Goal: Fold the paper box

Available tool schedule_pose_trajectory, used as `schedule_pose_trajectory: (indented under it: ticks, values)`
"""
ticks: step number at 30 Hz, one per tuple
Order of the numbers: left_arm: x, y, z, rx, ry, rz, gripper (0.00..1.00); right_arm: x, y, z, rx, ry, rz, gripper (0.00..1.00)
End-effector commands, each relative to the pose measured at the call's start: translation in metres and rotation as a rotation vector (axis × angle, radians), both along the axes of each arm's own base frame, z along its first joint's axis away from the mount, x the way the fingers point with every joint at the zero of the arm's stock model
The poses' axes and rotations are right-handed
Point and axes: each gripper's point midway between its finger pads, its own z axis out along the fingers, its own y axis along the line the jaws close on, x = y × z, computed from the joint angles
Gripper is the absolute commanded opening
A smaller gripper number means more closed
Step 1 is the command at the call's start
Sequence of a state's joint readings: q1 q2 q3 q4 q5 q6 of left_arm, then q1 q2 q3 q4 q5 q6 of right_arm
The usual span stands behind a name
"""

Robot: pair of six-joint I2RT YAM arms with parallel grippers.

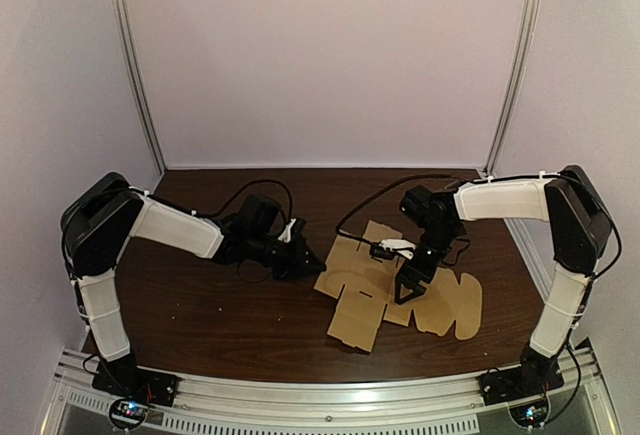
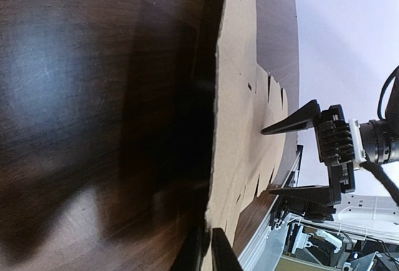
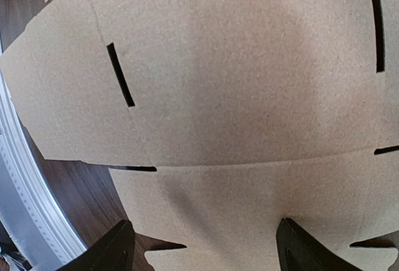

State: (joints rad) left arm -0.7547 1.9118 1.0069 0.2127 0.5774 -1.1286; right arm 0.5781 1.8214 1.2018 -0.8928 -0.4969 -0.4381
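The paper box [image 1: 450, 305] is a flat brown cardboard blank with slits and flaps, lying on the dark wooden table [image 1: 220, 315] right of centre. My left gripper [image 1: 310, 265] is low at its left edge. In the left wrist view the fingers [image 2: 227, 255] stand nearly together with the cardboard's [image 2: 240, 96] edge running into the narrow gap. My right gripper [image 1: 408, 293] points down onto the middle of the blank. It is open [image 3: 202, 224], with both tips wide apart and resting on the cardboard [image 3: 237, 84]. The left wrist view also shows the right gripper [image 2: 268, 161] standing on the sheet.
An aluminium rail [image 1: 330, 395] runs along the table's near edge and also shows in the right wrist view [image 3: 25, 209]. White walls enclose the back and sides. Black cables [image 1: 370, 210] trail over the table behind the box.
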Motion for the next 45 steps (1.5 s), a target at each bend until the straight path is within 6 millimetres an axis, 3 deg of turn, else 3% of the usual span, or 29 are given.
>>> schedule_pose_trajectory:
  ticks: [1,4,9,13,17,25,33,39,45]
  values:
    - [-0.002,-0.007,0.01,-0.05,-0.018,-0.026,0.07,0.002,0.005,0.007,0.025,-0.021,0.0,0.8]
    - [-0.003,-0.009,0.012,-0.06,-0.019,-0.035,0.0,0.002,0.006,0.008,0.029,-0.024,0.002,0.8]
    - [-0.004,-0.012,0.017,-0.082,-0.028,-0.057,0.0,0.003,0.007,0.026,0.045,-0.039,0.019,0.8]
    - [-0.003,-0.016,0.031,-0.083,-0.101,-0.134,0.0,0.006,0.014,0.082,0.119,-0.087,0.104,0.83]
    - [-0.01,-0.005,0.037,0.057,-0.207,-0.268,0.0,0.015,0.021,0.141,0.206,-0.142,0.158,0.89]
    - [-0.016,0.012,0.109,0.123,-0.476,-0.41,0.0,0.059,0.03,0.187,0.27,-0.134,0.158,0.91]
    - [-0.031,0.02,0.159,0.103,-0.6,-0.507,0.0,0.075,0.047,0.194,0.345,-0.118,0.171,0.92]
    - [-0.026,0.022,0.17,0.14,-0.634,-0.515,0.0,0.062,0.053,0.206,0.423,-0.06,0.219,0.88]
    - [-0.016,0.02,0.172,0.162,-0.655,-0.5,0.0,0.047,0.055,0.202,0.464,0.048,0.234,0.74]
